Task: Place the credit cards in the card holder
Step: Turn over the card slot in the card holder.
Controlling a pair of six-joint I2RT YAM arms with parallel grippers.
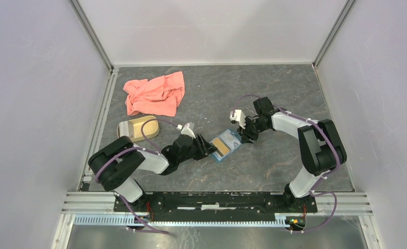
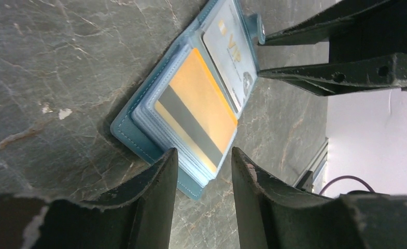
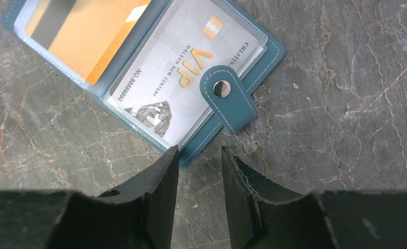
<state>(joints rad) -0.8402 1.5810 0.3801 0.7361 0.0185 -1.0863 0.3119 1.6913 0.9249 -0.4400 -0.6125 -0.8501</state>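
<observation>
Two cards are all I can find from here, and both already sit in clear sleeves of the card holder (image 1: 226, 146), which lies spread open and flat on the table (image 1: 274, 88), midway between my arms. The gold card (image 2: 201, 104) with its dark stripe fills the near-left page. The pale card (image 3: 185, 78) fills the far-right page under the snap tab (image 3: 227, 96). I see no dark card in any view.

What matters for the next move is the line-up. The open holder's long axis runs from near left to far right, almost exactly along the line joining the two claws. The left gripper (image 2: 204, 155) points at the gold-card end. Its jaws are roughly half apart and grip nothing, and the holder's near corner shows just in the gap between the tips. I cannot tell whether either tip touches the holder. The right gripper (image 3: 200, 153) faces the opposite end, also about half open and empty. The holder's teal corner shows between its fingers, with the teal edge just ahead and the tab slightly to the right of its centre line.

I judge the right arm is the nearer one to the tab. If the holder is to be folded shut, that page would swing toward the left arm, which is placed to steady the gold-card end.
</observation>
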